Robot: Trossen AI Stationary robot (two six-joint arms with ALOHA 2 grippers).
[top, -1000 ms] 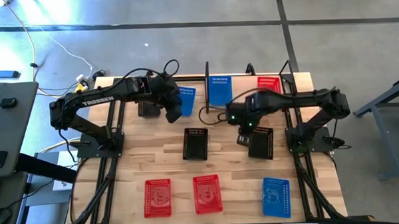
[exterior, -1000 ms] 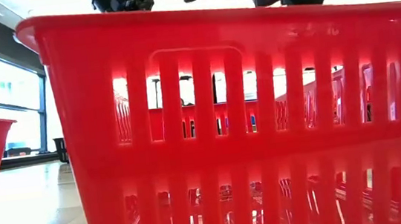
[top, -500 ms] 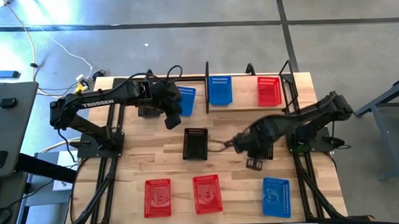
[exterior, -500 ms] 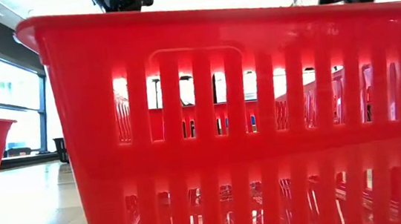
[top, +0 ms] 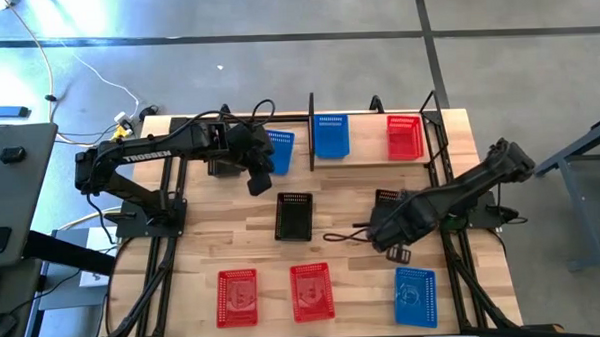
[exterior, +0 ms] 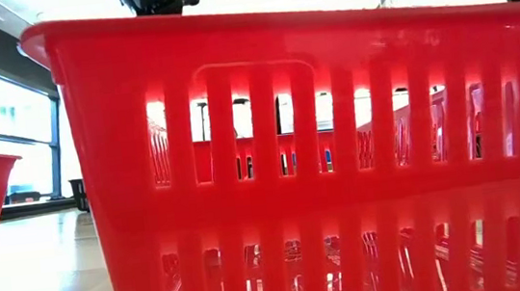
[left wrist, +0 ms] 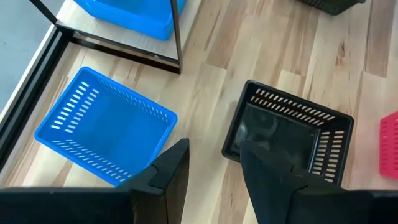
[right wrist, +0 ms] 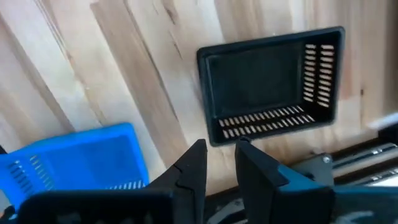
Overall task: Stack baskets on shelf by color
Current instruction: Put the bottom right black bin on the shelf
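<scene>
step: we judge we sit between picks, nothing held | left gripper (top: 260, 178) jaws empty with a gap, beside loose blue perforated plastic basket (top: 278, 150) by black wire shelf (top: 313, 128) | right gripper (top: 398, 251) jaws narrow, empty, near black perforated basket (right wrist: 270, 83) on wooden worktop (top: 342, 212) | next: descend, straddle wall, close

Wooden table (top: 341, 192), red, blue, black baskets (top: 294, 216), black shelf (top: 312, 138)

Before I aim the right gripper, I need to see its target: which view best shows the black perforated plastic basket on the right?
The right wrist view: the black perforated plastic basket sits whole in its upper right part, empty. The high view shows it partly behind the right arm; the other views don't.
</scene>
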